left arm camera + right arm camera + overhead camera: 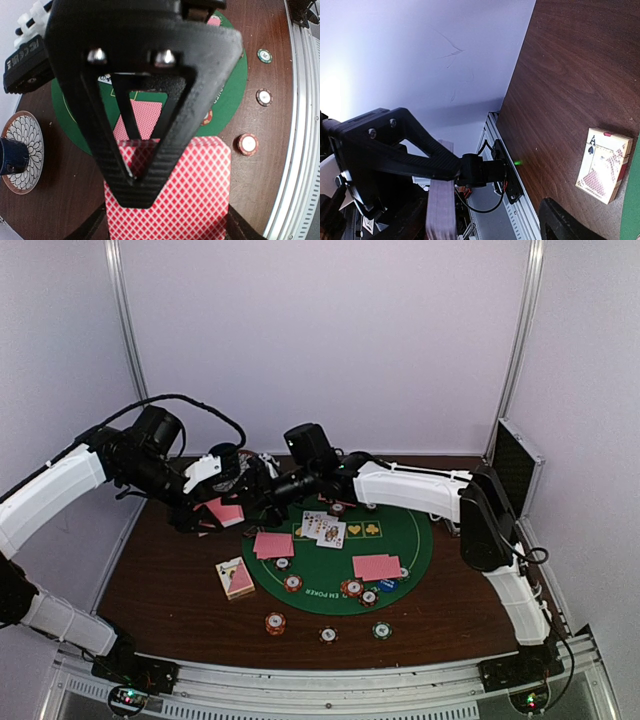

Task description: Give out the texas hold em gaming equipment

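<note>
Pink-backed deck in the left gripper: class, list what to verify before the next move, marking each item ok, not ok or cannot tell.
1. The left gripper has its jaws shut on the pink-backed deck: ok.
2. The right gripper has its jaws open: ok.
3. The right gripper is close beside the deck: ok.
4. It touches the deck: cannot tell.
5. A single card is separated from the deck: cannot tell.
6. Two face-down piles lie on the green mat: ok.

dark blue cup (12, 156) upright on patterned saucer (31, 133) | saucer on brown wooden table (170, 592), near green felt mat (406, 534) | metal case (516, 464) standing upright at table's right edge
</note>
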